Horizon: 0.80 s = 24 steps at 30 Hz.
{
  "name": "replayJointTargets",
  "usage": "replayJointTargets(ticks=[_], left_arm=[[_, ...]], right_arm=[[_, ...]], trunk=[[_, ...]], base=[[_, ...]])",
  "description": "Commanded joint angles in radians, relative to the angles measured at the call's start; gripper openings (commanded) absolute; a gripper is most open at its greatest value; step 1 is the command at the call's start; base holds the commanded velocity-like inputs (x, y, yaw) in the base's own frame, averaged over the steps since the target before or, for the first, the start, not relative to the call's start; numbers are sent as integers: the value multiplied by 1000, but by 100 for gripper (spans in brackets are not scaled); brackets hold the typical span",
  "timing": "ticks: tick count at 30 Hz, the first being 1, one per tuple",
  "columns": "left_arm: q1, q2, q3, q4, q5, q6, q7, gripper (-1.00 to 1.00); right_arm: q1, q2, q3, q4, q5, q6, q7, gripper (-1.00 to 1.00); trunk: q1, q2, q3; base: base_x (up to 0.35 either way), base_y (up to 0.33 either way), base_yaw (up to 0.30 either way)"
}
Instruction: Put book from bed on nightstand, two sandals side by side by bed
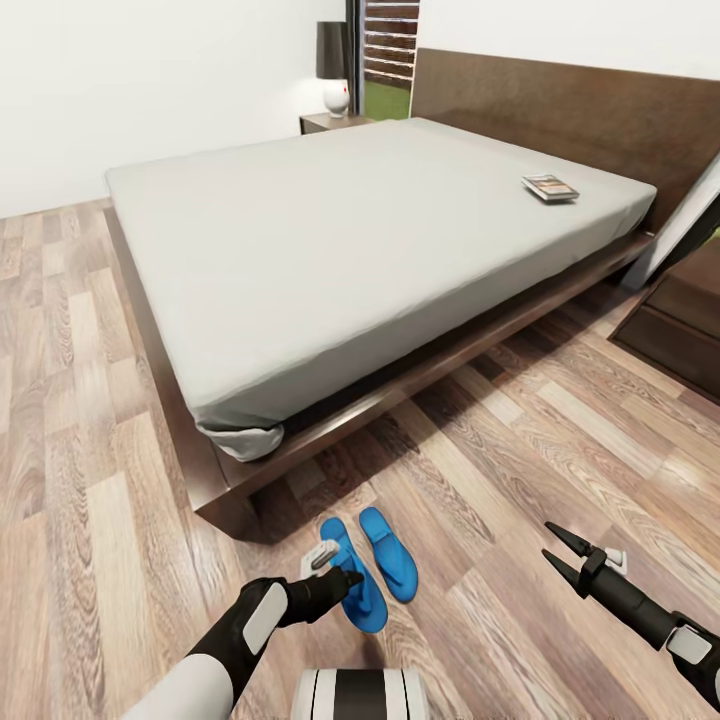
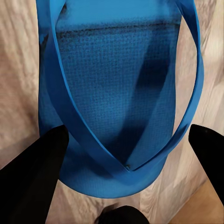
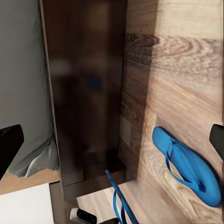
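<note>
Sandals [image 1: 372,570]: thin blue foam, woven-textured sole | my left gripper [image 2: 126,154] spread wide astride one strap | right gripper [image 1: 562,553] open | book [image 1: 550,187] lettering unreadable

Even, bright, diffuse light fills the room; the bed [image 1: 350,250] throws a soft dark shadow onto the plank floor [image 1: 80,500] beneath its frame; straight edges stay straight toward the head view's borders; both wrist views are soft, the sandal [image 2: 116,93] grainy and shadow-crossed.
</note>
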Motion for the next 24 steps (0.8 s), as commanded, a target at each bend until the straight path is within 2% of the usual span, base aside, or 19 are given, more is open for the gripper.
replayJointTargets(ticks=[1,8,24], left_arm=[[0,0,2,-3,6,7,0,-100],[-1,0,2,-27,7,7,-2,-100],[-1,0,2,-64,7,5,-5,-100]], right_arm=[[-1,0,8,3,-9,10,5,100],[-1,0,9,3,-9,10,5,100],[-1,0,8,3,-9,10,6,100]], trunk=[[0,-1,-5],[3,-2,-32],[3,-2,-32]], base=[[0,0,0],[0,0,0],[0,0,0]])
